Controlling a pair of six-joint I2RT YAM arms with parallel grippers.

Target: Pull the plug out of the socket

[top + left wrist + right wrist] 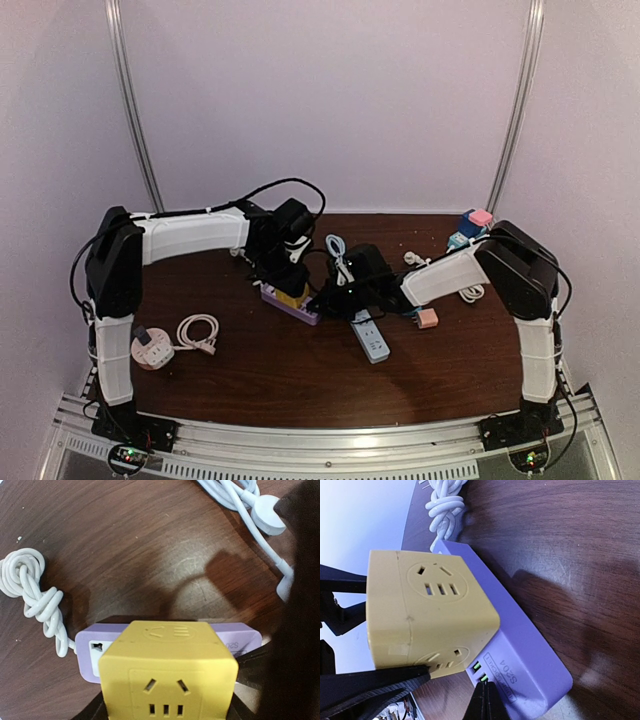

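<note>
Yellow plug (167,675): pinched by left end effector (289,282) | right end effector (334,293): cannot tell | green slots (479,670): right wrist only

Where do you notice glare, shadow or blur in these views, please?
Top external: glare on the near rail. Left wrist: soft sheen and a dark shadow on the table; black blur at right. Right wrist: yellow adapter sharp, background blown white.

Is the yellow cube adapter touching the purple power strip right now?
Touching. The right wrist view shows the yellow cube adapter sitting flush against the purple power strip, with no gap visible along the seam where they meet.
</note>
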